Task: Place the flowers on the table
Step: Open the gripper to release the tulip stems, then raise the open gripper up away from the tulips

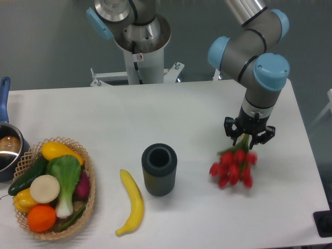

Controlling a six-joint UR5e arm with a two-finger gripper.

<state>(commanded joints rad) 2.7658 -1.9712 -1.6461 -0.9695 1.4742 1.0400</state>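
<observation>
The flowers point(232, 166), a bunch of red tulip buds on green stems, hang buds-down at the right of the white table point(171, 114). The buds look blurred and sit at or just above the tabletop; I cannot tell whether they touch it. My gripper point(248, 136) is directly above them, opening around the green stems, with the arm's blue-capped wrist rising behind it. The stems are mostly hidden by the fingers.
A dark grey ribbed vase point(159, 169) stands at centre front, a banana point(133, 202) lying to its left. A wicker basket point(88, 199) of vegetables and fruit sits front left, a pot point(7, 150) at the left edge. The table's right edge is near the flowers.
</observation>
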